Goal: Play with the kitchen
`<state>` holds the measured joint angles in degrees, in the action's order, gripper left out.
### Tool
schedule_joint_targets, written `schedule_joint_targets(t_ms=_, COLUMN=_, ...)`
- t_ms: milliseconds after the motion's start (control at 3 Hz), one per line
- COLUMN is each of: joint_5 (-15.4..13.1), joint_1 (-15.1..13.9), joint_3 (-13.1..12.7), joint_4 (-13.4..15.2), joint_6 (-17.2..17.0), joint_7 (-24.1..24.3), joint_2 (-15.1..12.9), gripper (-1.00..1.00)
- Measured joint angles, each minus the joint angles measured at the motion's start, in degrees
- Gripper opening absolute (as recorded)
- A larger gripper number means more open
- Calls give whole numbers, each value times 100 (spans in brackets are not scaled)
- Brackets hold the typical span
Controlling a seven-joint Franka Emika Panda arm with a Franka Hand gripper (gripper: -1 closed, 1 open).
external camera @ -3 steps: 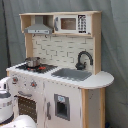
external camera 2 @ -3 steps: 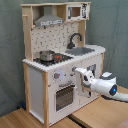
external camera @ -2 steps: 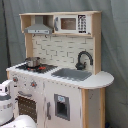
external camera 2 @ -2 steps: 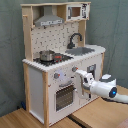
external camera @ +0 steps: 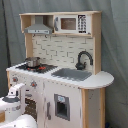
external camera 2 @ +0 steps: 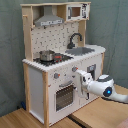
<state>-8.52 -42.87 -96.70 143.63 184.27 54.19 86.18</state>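
The kitchen (external camera: 60, 67) (external camera 2: 37, 80) is a tall white and light-wood toy unit, seen in both exterior views. On its stovetop stands a metal pot (external camera: 32, 62) (external camera 2: 47, 55). A black faucet (external camera: 82, 59) (external camera 2: 75, 39) arches over the grey sink (external camera: 71, 74) (external camera 2: 82, 50). Above are the hood (external camera: 39, 27) (external camera 2: 49, 19) and the microwave (external camera: 72, 23) (external camera 2: 75, 11). My gripper (external camera 2: 80, 76) (external camera: 15, 92) hovers in front of the knob row, at the upper right corner of the windowed oven door (external camera 2: 65, 96). It holds nothing that I can see.
A grey curtain (external camera: 115, 50) hangs behind the kitchen. The unit stands on a wooden surface (external camera 2: 30, 119). A cupboard door with a dark panel (external camera: 61, 106) sits under the sink. My white arm (external camera 2: 112, 92) reaches in from the second exterior view's right.
The arm has shifted slightly, moving a little to the right in the first exterior view and staying close to the oven front. Nothing on the kitchen has moved.
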Motion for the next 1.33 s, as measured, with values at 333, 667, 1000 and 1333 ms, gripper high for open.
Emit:
schedule_joint_targets(t_ms=333, joint_5=-6, joint_1=-313, joint_3=-6, joint_4=-252, joint_6=34, joint_7=-90, joint_2=31, gripper=100)
schedule_joint_targets(t_ms=667, joint_5=-6, joint_1=-317, joint_3=-7, joint_4=-255, joint_6=34, joint_7=-90, joint_2=31, gripper=-100)
schedule_joint_targets(t_ms=1000, joint_5=-7, joint_1=108, joint_3=-47, joint_4=-211, joint_6=-534, joint_7=-42, joint_2=32, gripper=-100)
schedule_joint_targets(t_ms=1333, joint_5=-4, joint_1=466, joint_3=-72, joint_4=-218, joint_6=-1068, joint_7=81, joint_2=21, gripper=-100)
